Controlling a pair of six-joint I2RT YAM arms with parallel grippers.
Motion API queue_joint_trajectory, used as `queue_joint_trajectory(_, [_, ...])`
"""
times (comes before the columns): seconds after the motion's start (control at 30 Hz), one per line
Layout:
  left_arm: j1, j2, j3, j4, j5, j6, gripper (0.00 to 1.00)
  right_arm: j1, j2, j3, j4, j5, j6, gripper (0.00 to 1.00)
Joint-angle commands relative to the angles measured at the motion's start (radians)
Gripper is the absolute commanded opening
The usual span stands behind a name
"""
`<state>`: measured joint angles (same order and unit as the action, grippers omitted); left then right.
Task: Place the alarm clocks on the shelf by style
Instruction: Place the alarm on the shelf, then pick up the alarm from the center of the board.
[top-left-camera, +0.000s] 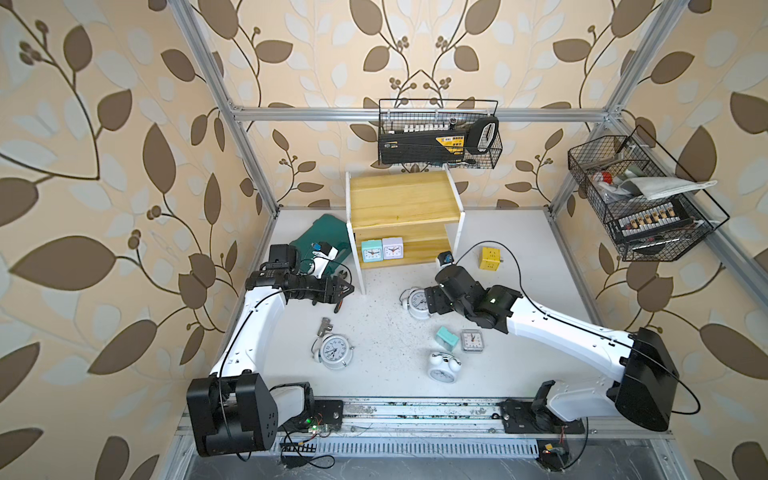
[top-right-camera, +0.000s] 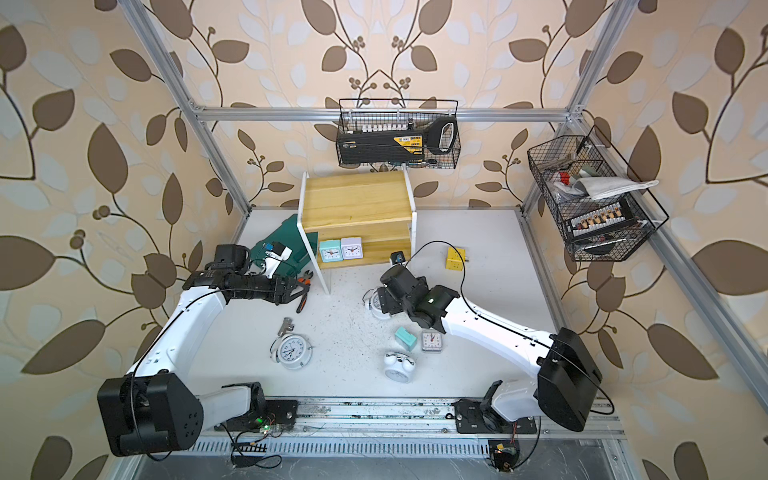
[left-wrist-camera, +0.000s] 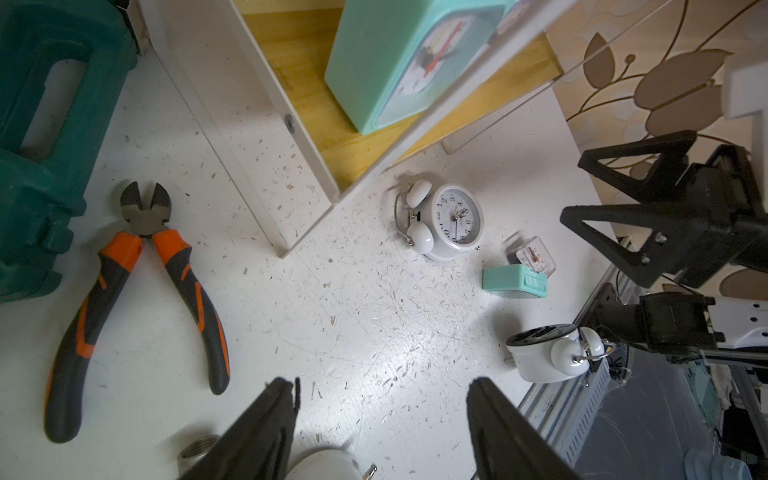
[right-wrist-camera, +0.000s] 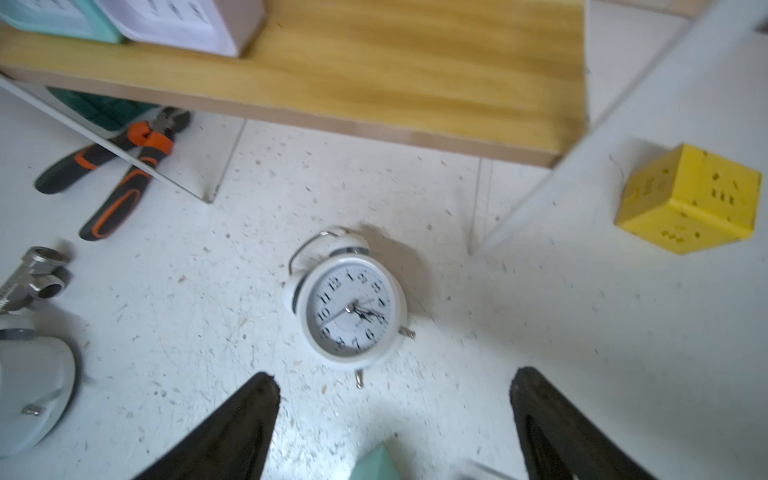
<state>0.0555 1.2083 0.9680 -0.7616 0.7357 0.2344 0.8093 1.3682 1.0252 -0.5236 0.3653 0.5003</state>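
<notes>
On the white counter (right-wrist-camera: 540, 332) by the two-tier yellow-wood shelf (right-wrist-camera: 374, 62) lies a round white twin-bell clock (right-wrist-camera: 353, 309); left jaws and right jaws stand open, empty; best gripped across casing, not bells.

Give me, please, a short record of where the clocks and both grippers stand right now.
Shelf lower tier: mint square clock and lilac square clock, upright, side by side
Shelf upper tier: no clocks
Table, round: near-shelf twin-bell clock; twin-bell clock on the left arm's side; front twin-bell clock
Table, square: second mint clock beside grey clock
Left gripper: jaws open, empty
Right gripper: jaws open, empty, aimed at the near-shelf twin-bell clock
</notes>
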Motion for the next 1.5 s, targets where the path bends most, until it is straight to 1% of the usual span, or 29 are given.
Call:
queue_joint_trajectory(0.0, [0.003, -0.027, -0.002, -0.019, 0.027, 0.019, 0.69, -0.056, -0.036, 0.006, -0.225, -0.1, 0.098, 0.89])
queue_joint_trajectory(0.23, [0.003, -0.025, -0.003, -0.018, 0.03, 0.019, 0.69, -0.138, -0.064, -0.072, -0.298, -0.189, 0.116, 0.9])
queue_joint_trajectory(0.4, [0.003, -0.017, -0.002, -0.016, 0.032, 0.019, 0.69, -0.153, -0.044, -0.111, -0.31, -0.247, 0.113, 0.91])
queue_joint_trajectory(0.67, [0.003, -0.014, -0.002, -0.016, 0.033, 0.019, 0.69, -0.169, 0.028, -0.166, -0.269, -0.273, 0.116, 0.91])
queue_joint_trajectory(0.97, [0.003, -0.012, -0.002, -0.016, 0.03, 0.019, 0.69, -0.179, 0.102, -0.2, -0.223, -0.272, 0.109, 0.81])
queue_joint_trajectory(1.13, [0.003, -0.01, -0.002, -0.016, 0.029, 0.017, 0.69, -0.185, 0.119, -0.213, -0.203, -0.27, 0.109, 0.75])
queue_joint_trajectory(1.47, [0.003, -0.01, -0.002, -0.016, 0.025, 0.019, 0.69, -0.187, 0.096, -0.2, -0.223, -0.238, 0.103, 0.57])
